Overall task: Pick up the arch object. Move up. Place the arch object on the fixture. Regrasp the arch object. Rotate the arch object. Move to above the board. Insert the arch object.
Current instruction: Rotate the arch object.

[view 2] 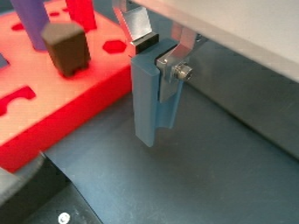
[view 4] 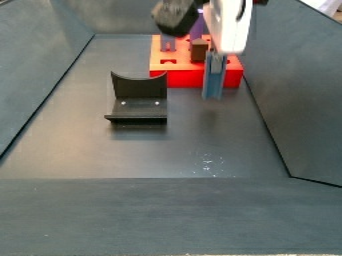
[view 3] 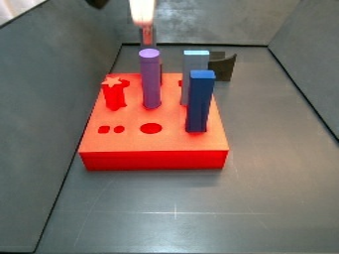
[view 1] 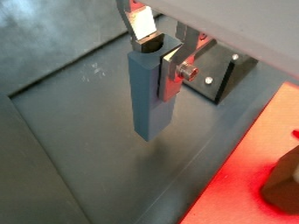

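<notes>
The arch object (view 1: 149,92) is a long grey-blue piece with a groove down one side. It hangs upright from my gripper (view 1: 158,52), which is shut on its upper end; both also show in a wrist view, the piece (view 2: 152,96) under the gripper (view 2: 158,51). In a side view my gripper (view 4: 227,25) holds the piece (view 4: 214,75) above the floor just in front of the red board (view 4: 174,55). The fixture (view 4: 135,98) stands on the floor apart from the piece, and shows behind it in a wrist view (view 1: 216,74).
The red board (view 3: 153,139) carries a purple cylinder (view 3: 150,77), a blue block (view 3: 200,99) and a red star piece (view 3: 115,94), with open cut-outs near its front. Its edge (view 2: 59,96) lies close beside the hanging piece. Grey walls enclose the floor.
</notes>
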